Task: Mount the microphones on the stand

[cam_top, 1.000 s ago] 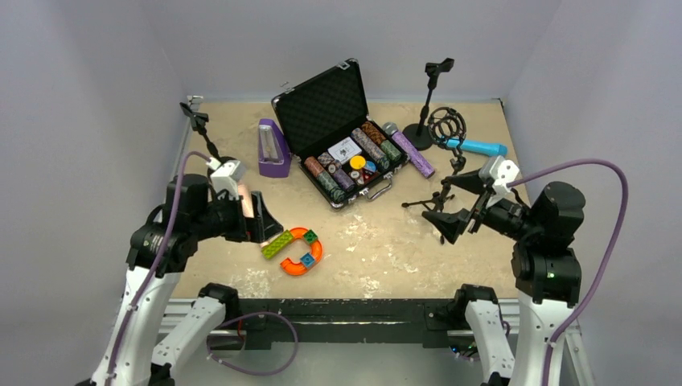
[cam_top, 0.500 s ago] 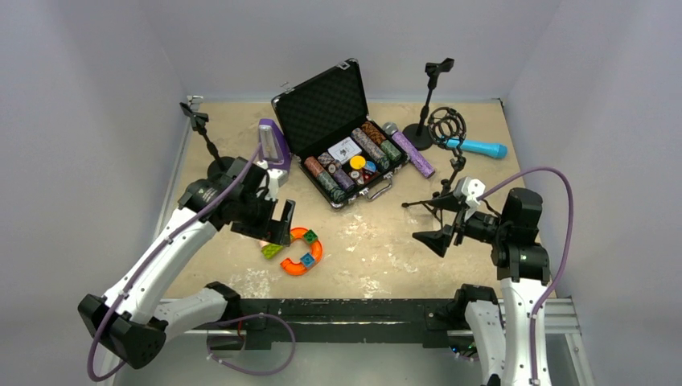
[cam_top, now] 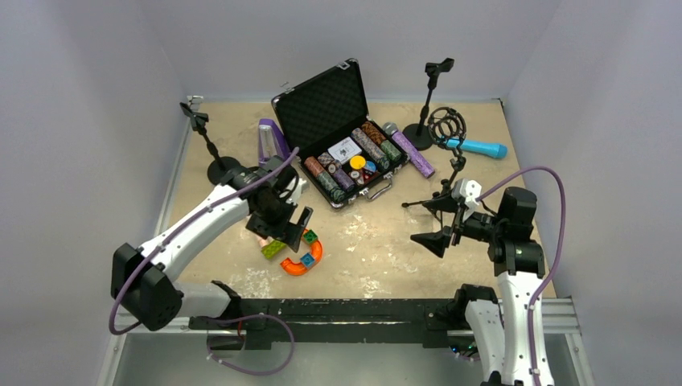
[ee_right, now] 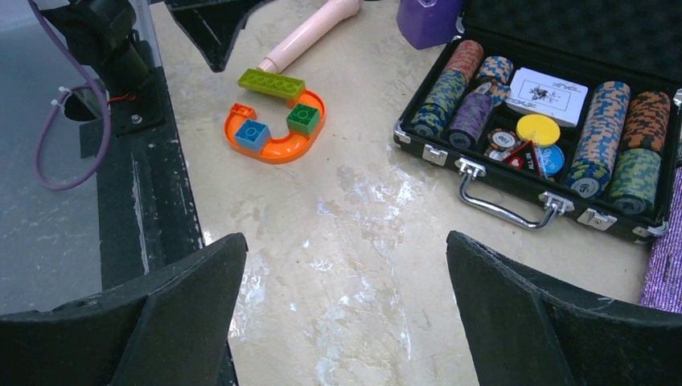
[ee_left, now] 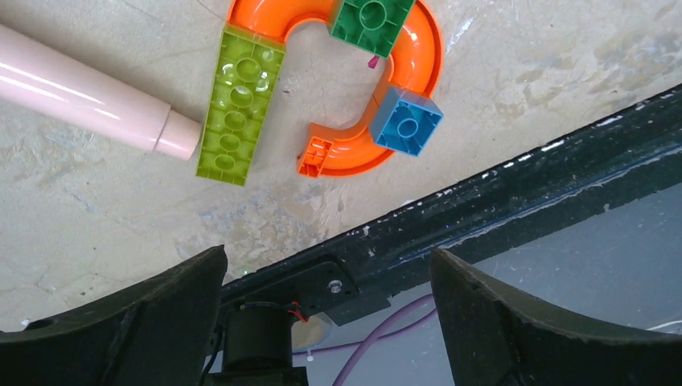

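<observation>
Left wrist: pink microphone (ee_left: 88, 100) on bench (ee_left: 96, 201), just beside green brick (ee_left: 240, 104); top external mostly hides it under left hand (cam_top: 291, 229). Purple microphone (cam_top: 410, 150) and cyan microphone (cam_top: 478, 147) far right. Left hand wide, empty; right hand (cam_top: 434, 223) too.

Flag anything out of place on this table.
The pale pink microphone lies flat beside the lime brick toward the front edge, apart from the purple microphone and blue microphone at the back right. Nothing looks spilled or broken.
</observation>
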`<move>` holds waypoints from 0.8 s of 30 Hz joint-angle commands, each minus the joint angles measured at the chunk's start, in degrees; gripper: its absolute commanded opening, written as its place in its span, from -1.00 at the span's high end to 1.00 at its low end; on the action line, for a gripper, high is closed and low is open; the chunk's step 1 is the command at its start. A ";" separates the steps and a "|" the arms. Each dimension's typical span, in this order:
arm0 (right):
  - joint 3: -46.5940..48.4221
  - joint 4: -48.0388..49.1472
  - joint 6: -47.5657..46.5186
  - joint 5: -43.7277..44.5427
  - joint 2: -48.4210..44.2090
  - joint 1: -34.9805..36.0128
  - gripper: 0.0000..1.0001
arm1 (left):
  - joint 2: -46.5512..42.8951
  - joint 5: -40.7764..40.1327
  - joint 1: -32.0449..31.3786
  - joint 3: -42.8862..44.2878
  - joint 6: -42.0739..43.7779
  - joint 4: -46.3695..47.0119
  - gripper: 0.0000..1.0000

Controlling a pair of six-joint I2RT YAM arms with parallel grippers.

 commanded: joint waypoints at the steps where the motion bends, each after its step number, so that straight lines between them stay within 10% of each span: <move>1: -0.34 0.58 -2.09 -2.68 -0.49 0.13 -0.98 | 4.38 -3.70 -0.64 2.53 2.34 3.35 -0.99; 24: -0.53 2.50 -0.80 3.87 -1.57 0.17 -0.98 | -0.22 -27.19 17.49 -10.63 -30.12 22.81 -0.98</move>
